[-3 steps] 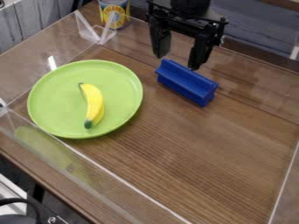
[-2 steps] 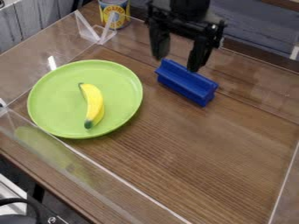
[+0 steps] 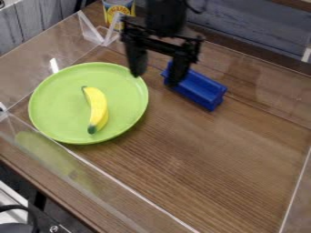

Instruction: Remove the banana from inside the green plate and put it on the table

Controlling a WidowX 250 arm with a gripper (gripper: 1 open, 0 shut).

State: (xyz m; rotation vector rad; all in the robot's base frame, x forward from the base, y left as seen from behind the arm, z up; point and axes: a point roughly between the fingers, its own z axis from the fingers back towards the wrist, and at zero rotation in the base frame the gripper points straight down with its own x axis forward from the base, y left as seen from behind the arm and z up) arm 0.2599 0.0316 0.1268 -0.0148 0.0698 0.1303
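The brown wood-grain table (image 3: 206, 173) with its glossy top fills most of the frame, fenced by clear acrylic walls (image 3: 145, 202) whose lower edges run across the bottom of the picture; they probably serve to keep loose things from sliding off. In the left half lies the large round lime-green plastic plate (image 3: 55, 96), flat on the wood, its shallow rim holding its load in place. Just right of the plate's upper edge, in the upper middle, sits a blue rectangular block (image 3: 201, 88), partly covered by the arm. The black two-fingered gripper (image 3: 159, 65) hangs above the gap between plate and block, pointing downward with its jaws spread wide and nothing between them, which suits an approach to a pick not yet made. Smallest is the short curved yellow toy banana (image 3: 95, 107) with a dark green tip, lying lengthwise inside the plate, slightly right of its centre, tip toward the lower edge, well apart from the fingers.

The arm's upper part is cut off by the top of the frame. A yellow container (image 3: 115, 14) at the upper left is half hidden and too blurred to identify. Glare on the wood near the top washes out the grain.
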